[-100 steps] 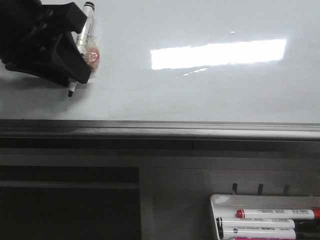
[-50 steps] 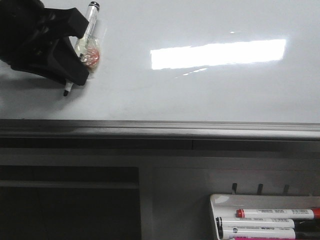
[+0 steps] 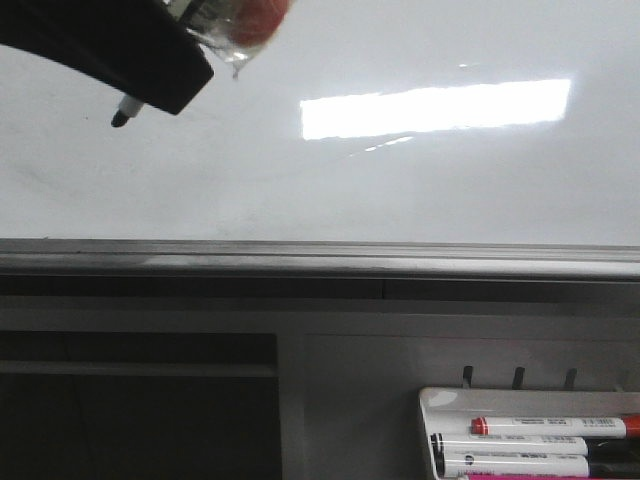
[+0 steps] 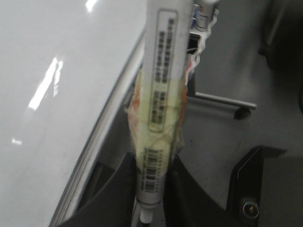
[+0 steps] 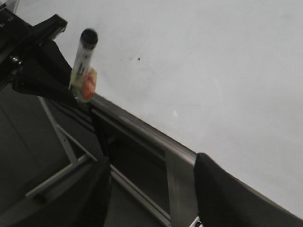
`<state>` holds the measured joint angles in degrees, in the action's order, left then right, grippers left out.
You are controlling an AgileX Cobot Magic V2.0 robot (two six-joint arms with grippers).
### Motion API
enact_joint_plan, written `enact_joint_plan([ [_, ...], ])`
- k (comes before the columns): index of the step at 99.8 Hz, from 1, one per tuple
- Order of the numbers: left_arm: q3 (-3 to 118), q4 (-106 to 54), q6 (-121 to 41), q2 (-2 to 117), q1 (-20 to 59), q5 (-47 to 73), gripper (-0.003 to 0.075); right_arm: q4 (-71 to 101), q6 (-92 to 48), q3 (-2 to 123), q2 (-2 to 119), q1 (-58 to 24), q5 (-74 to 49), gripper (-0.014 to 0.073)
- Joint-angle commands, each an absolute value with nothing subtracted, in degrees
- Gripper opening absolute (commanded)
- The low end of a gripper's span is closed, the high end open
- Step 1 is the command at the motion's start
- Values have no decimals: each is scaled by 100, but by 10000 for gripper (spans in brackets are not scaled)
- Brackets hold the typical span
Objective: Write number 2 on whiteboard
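Note:
The whiteboard [image 3: 420, 180] fills the upper front view, glossy white with a grey rim [image 3: 320, 255]. No number 2 shows on it in any view. My left gripper [image 3: 160, 70] hangs at the top left, shut on a white marker pen [image 4: 161, 94] wrapped in yellowish tape. The pen's black tip [image 3: 120, 118] pokes out below the finger, over the board. In the right wrist view the same pen [image 5: 83, 61] stands up from the left gripper [image 5: 33, 71] by the board's rim. My right gripper [image 5: 151, 194] is open and holds nothing, off the board's edge.
A white marker tray [image 3: 440, 400] holds several pens [image 3: 550, 427] at the bottom right, below the board's rim. Two small black specks [image 5: 137, 59] mark the board. A grey metal frame [image 5: 61, 175] runs under the rim.
My left gripper has risen toward the top of the front view and looms larger. The pen's tip has come up with it and points further left.

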<state>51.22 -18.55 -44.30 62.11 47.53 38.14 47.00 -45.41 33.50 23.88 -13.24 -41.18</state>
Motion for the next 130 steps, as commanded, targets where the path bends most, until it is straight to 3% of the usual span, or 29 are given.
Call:
enact_joint_plan([
  [1, 5304, -1594, -4907, 6060, 5229, 3726, -20, 5373, -5179, 3760, 2964, -1547, -3990, 347],
  [19, 5304, -1120, -4907, 6072, 5787, 3680, -20, 5619, -5875, 3984, 3796, -2321, -3999, 347],
  [36, 5304, -1092, -4907, 6072, 5774, 3678, -20, 5684, -5875, 4043, 4060, -2863, -3384, 358],
  [50, 5304, -1082, -4907, 6072, 5774, 3630, -20, 6041, -5888, 4068, 4201, -3260, -3315, 416],
  [82, 5304, -1042, -4907, 6072, 5774, 3496, -20, 6435, -5888, 4095, 4705, -4069, -2753, 416],
  [122, 5304, -1042, -4907, 6072, 5774, 3496, -20, 6752, -5888, 4211, 5504, -4386, -2311, 405],
  [130, 5304, -1042, -4907, 6072, 5774, 3496, -20, 6818, -5888, 4269, 5624, -4386, -2331, 344],
])
